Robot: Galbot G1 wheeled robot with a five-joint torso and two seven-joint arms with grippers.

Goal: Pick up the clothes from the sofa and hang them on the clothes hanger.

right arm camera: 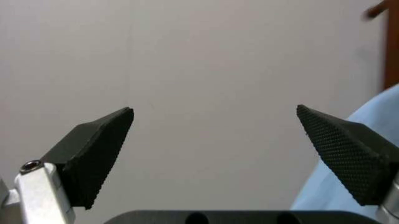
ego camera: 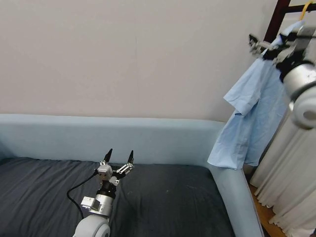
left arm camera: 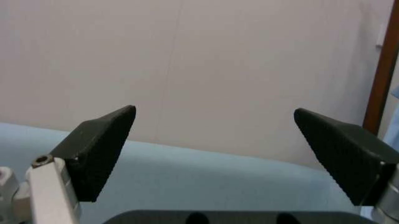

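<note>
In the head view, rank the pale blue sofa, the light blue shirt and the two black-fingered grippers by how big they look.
1. Pale blue sofa, largest.
2. Light blue shirt, hanging at the right.
3. Left gripper, open over the dark seat, and right gripper, open by the shirt's top: the right one looks bigger.

Plain pale wall [ego camera: 123, 54] behind, light-blue sofa [ego camera: 148, 138] against it, dark seat cushion [ego camera: 173, 197], white curtain [ego camera: 291, 192] at right, wooden floor [ego camera: 266, 217] beneath.

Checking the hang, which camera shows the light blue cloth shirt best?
The head view: the light blue cloth shirt hangs there nearly whole. The right wrist view catches one fold; the left wrist view, a sliver.
</note>
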